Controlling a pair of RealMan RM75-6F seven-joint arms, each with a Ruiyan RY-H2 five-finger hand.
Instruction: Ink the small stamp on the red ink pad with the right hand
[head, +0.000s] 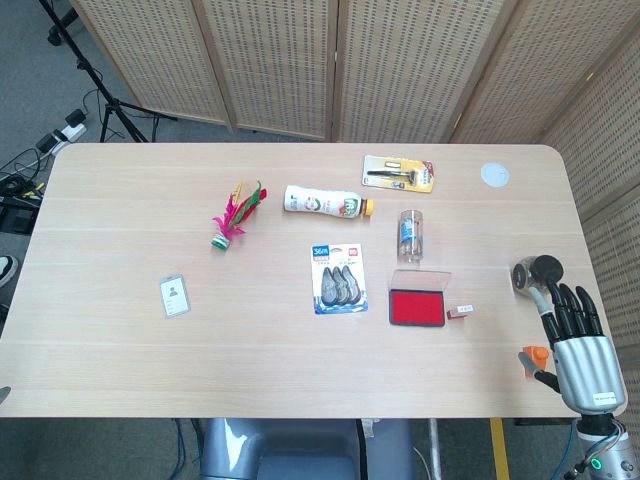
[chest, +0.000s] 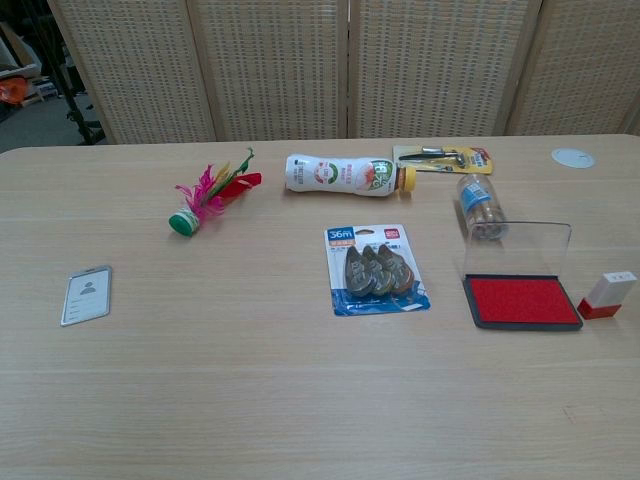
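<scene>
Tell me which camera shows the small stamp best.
The chest view: the small stamp shows large there, its white body on a red base, beside the open red ink pad. The head view shows it only as a tiny white and red speck right of the pad.

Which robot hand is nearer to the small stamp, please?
Right. The right robot hand hovers open just right of the small stamp, which sits beside the red ink pad; only a fingertip of the left robot hand is in view, at the left edge.
</scene>
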